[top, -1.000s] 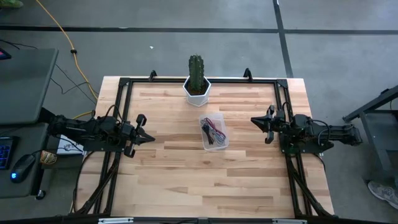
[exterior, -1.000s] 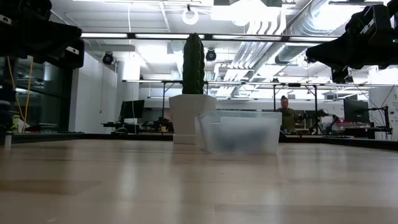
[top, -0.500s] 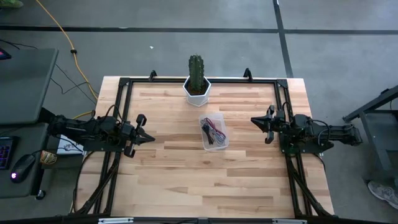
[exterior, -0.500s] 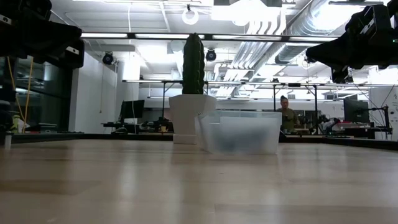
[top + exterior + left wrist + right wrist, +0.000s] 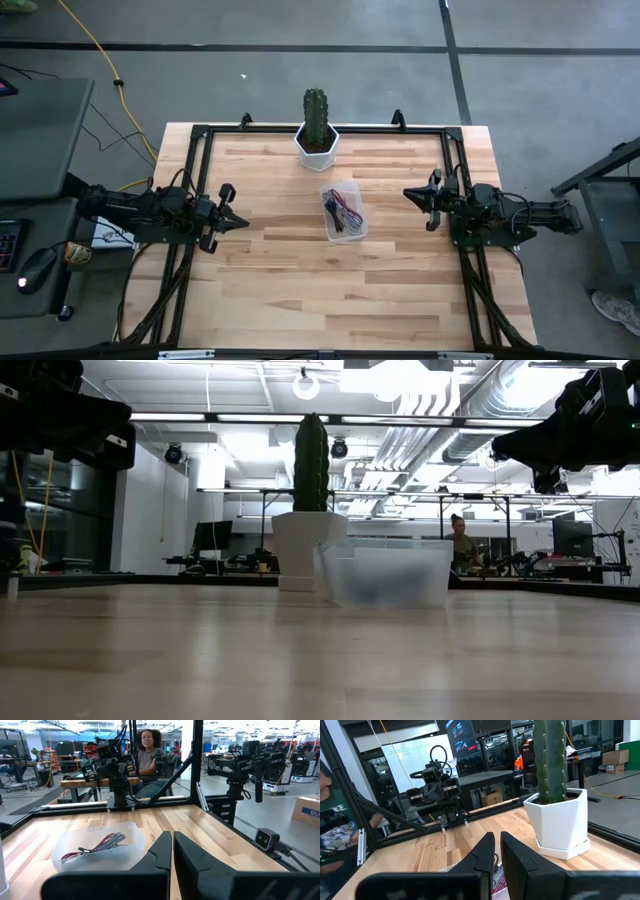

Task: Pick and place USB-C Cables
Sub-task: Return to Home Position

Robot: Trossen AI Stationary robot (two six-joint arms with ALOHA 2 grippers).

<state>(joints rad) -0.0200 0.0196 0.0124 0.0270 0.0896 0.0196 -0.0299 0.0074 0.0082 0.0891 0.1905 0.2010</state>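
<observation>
Wooden tabletop [image 5: 300, 290] carries a clear bin [image 5: 358, 236] holding the USB-C cables [image 5: 342, 212], between left hand [image 5: 242, 223] and right hand [image 5: 407, 193], both pressed together, empty, well apart from it.

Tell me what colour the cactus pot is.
The cactus pot is white; the right wrist view shows it best.

Cables [image 5: 368, 591] blurred (through bin [image 5: 432, 574])
</observation>
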